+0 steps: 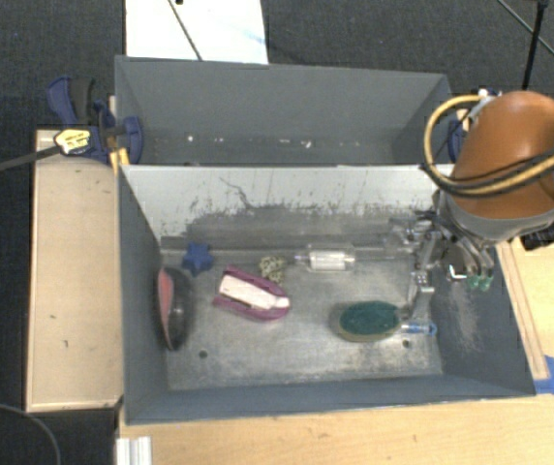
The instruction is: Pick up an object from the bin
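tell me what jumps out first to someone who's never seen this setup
The arm's big orange cover looms at the right, with the claw down inside the grey bin near its right wall. Just left of the claw lies a dark green round disc. Further left are a pink and white packet and a dark oval thing with a pink edge by the left wall.

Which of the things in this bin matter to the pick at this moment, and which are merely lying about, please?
In play: gripper, low at the right; dark green disc and small blue piece, the two things nearest it.
Lying about: clear tube; pink-and-white object; dark oval with red edge; blue scrap; crumpled wad.
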Action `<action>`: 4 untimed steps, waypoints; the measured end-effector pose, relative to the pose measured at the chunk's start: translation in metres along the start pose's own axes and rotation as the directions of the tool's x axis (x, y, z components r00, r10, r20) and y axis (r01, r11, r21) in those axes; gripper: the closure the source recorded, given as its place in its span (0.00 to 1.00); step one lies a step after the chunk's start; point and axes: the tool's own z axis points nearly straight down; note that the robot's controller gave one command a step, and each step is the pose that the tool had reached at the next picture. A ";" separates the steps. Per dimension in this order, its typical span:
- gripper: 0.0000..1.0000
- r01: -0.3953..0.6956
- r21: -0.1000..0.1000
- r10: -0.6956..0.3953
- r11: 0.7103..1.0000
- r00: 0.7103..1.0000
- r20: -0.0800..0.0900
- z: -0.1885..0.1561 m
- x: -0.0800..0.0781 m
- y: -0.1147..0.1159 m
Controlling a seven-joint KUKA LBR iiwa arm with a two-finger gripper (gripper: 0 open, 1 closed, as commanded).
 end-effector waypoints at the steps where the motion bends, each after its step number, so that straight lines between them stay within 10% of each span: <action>1: 0.00 0.074 0.000 -0.074 0.997 0.997 -0.002 0.128 0.023 0.011; 2: 1.00 0.077 0.001 -0.077 0.997 0.997 0.007 0.124 0.021 0.010; 4: 1.00 0.065 0.003 -0.065 0.998 0.998 0.014 -0.035 0.037 0.012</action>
